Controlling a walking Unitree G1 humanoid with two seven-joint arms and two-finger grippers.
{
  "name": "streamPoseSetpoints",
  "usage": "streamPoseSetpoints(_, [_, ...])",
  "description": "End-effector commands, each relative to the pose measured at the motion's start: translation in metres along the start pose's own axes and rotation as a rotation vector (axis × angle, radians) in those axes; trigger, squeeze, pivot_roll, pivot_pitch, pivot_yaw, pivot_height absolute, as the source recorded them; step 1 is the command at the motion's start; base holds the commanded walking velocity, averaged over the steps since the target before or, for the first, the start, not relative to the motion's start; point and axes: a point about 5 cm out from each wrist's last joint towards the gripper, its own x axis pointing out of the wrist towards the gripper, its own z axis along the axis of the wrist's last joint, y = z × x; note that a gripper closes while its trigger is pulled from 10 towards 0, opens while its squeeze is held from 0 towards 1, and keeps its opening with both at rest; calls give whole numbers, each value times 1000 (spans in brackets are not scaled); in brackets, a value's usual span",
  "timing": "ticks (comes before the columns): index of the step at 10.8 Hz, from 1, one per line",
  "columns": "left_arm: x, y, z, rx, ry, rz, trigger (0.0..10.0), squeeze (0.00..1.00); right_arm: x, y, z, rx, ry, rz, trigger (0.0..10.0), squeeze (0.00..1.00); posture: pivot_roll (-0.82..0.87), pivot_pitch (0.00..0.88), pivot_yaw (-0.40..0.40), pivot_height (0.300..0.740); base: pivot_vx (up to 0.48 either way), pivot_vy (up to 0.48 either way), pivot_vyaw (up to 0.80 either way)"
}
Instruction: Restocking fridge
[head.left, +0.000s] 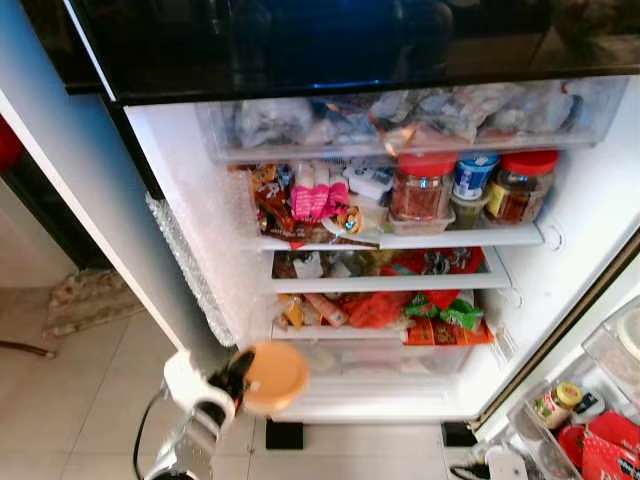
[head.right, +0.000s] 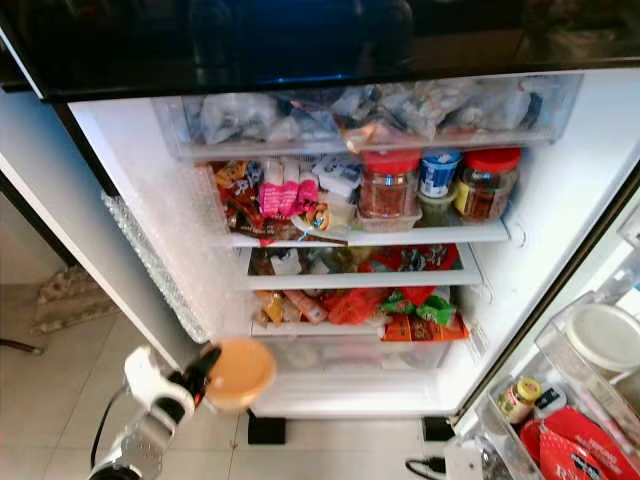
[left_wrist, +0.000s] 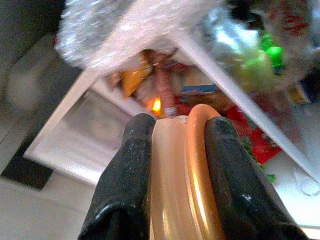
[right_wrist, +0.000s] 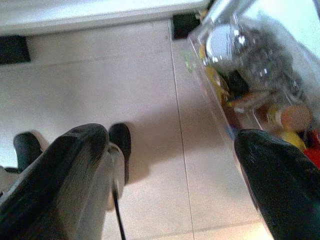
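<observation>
Just a round tan-orange lidded container (head.left: 273, 377), edge-on.

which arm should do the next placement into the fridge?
Left. The left gripper is shut on the orange-lidded jar, raised at the open fridge by its lower shelves. The right gripper hangs open over the floor.

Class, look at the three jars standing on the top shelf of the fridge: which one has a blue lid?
The middle jar. Its lid is blue, while the left jar and the right jar both have red lids.
</observation>
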Motion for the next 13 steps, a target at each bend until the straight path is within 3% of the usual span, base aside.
streamPoseSetpoints(1, [-3, -1, -5, -3, 15, -18, 10000, 0, -1, -2, -7, 3, 20, -5, 10000, 0, -129, 0, 37, 740, 0, 0, -700])
streamPoseSetpoints(3, [-6, 4, -1, 53, 15, -14, 10000, 0, -2, -5, -10, -6, 30, 1, 10000, 0, -117, 0, 31, 740, 0, 0, -694])
streamPoseSetpoints(5, [-7, 6, 3, 43, 6, -2, 10000, 0, -2, -7, -10, -10, 29, 2, 10000, 0, -120, 0, 31, 740, 0, 0, -688])
streamPoseSetpoints(13, [-4, -6, 7, 107, 26, -58, 10000, 0, -2, -6, -12, -21, 35, 6, 10000, 0, -118, 0, 41, 740, 34, 0, -687])
